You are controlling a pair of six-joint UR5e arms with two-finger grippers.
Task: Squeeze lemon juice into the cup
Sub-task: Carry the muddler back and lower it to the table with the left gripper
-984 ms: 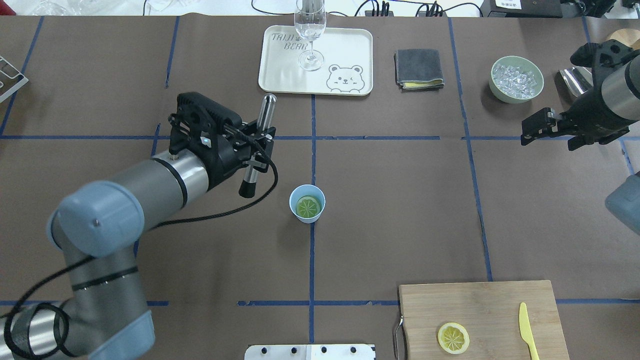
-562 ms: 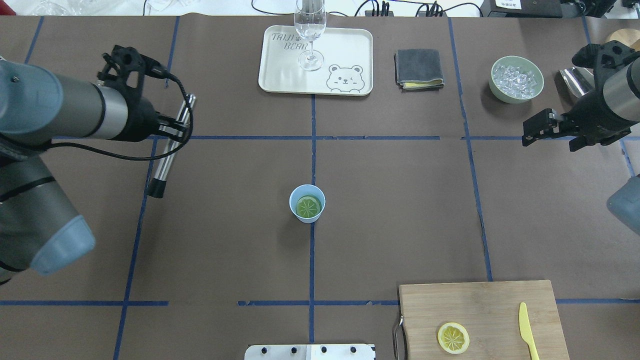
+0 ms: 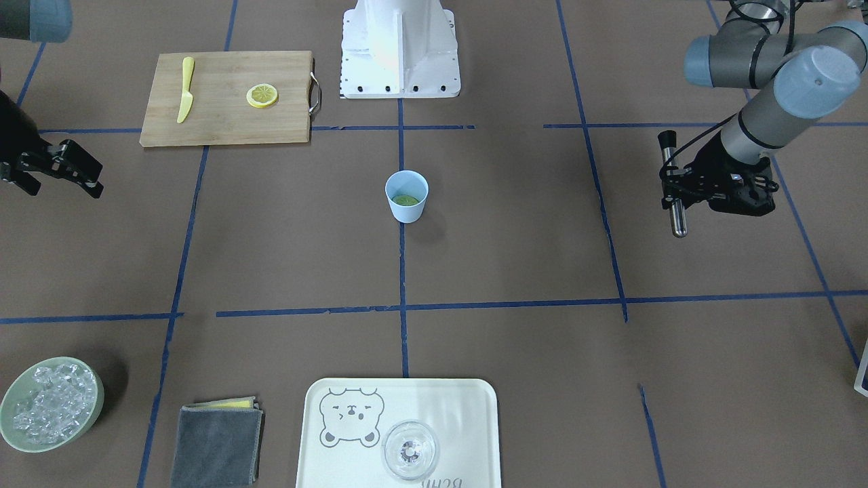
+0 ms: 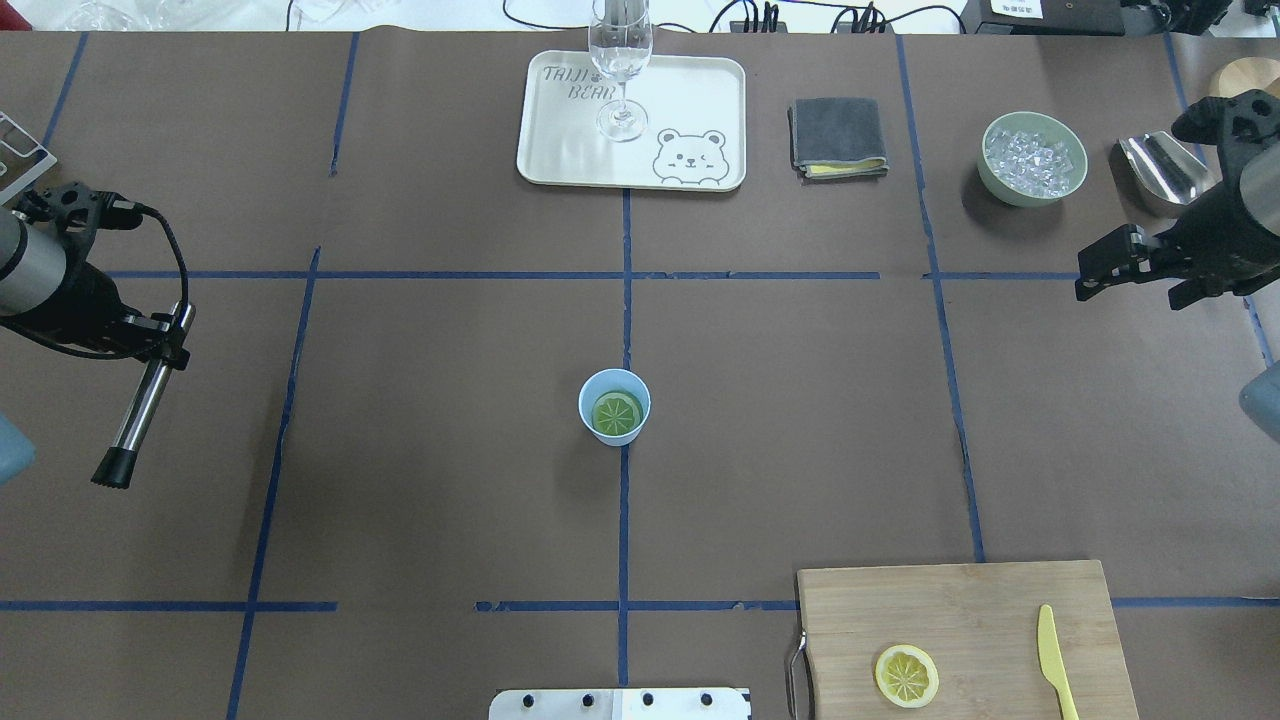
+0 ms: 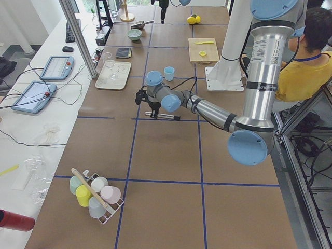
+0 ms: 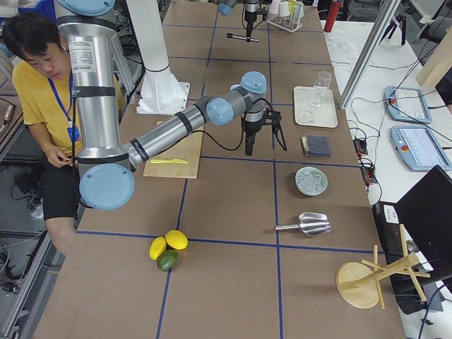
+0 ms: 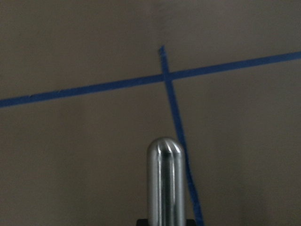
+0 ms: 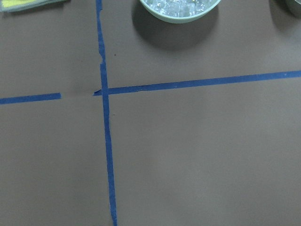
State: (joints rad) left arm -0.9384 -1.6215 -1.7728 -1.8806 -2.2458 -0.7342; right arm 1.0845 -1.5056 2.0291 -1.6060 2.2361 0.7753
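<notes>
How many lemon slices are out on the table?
2. One green toy lemon slice lies inside the small light-blue plastic cup; the other slice rests on the wooden cutting board near the yellow plastic knife.

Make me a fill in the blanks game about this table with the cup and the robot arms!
1. The round toy lemon slice lies inside the small light-blue plastic ____.
2. The left end effector grips a silver metal rod with a ____ tip.
3. The pale green bowl is full of ____.
4. The clear stemmed glass stands on a cream tray with a ____ drawn on it.

Missing words: cup, black, ice, bear.
</notes>
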